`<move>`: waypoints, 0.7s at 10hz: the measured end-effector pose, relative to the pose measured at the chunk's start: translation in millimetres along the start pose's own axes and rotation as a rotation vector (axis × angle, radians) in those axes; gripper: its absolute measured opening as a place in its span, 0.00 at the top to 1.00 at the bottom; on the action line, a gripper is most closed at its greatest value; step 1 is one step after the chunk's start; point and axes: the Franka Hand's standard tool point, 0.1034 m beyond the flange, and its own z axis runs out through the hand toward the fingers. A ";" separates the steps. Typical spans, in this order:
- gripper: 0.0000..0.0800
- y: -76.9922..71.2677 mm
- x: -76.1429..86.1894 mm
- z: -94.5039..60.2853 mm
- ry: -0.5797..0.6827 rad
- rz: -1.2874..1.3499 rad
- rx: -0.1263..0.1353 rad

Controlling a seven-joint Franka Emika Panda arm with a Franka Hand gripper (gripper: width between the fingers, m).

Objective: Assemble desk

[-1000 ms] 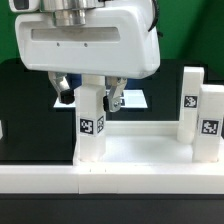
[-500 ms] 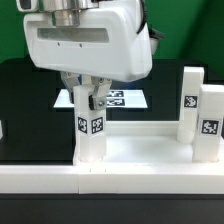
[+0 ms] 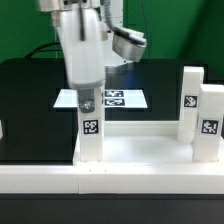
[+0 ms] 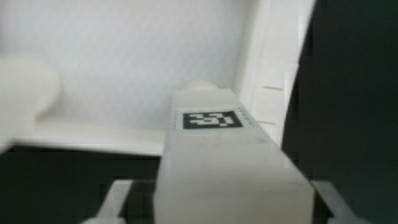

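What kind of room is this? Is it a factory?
Probably a robot lab test bench, not a factory: a black table, a flat white marker board with printed tags, and a silver robot gripper on a white block leg with square markers.

No readable words or numbers; only black-and-white square markers on the legs point(image 3: 90, 130) and, seemingly, the marker board point(image 3: 112, 98).

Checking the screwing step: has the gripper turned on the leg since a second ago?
Yes. The gripper has rotated about the upright leg: its broad face has swung edge-on, while the marker board behind stays put. Its jaws grip the leg's top.
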 end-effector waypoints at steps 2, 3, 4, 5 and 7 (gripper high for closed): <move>0.64 -1.5 -1.3 -0.4 0.007 0.198 0.002; 0.64 -1.1 -1.2 -0.6 0.009 0.217 0.003; 0.64 -0.8 -1.1 -0.6 0.011 0.230 0.002; 0.63 -0.8 -1.2 -0.5 0.010 0.239 0.002; 0.40 -0.6 -2.1 0.2 0.008 0.257 0.002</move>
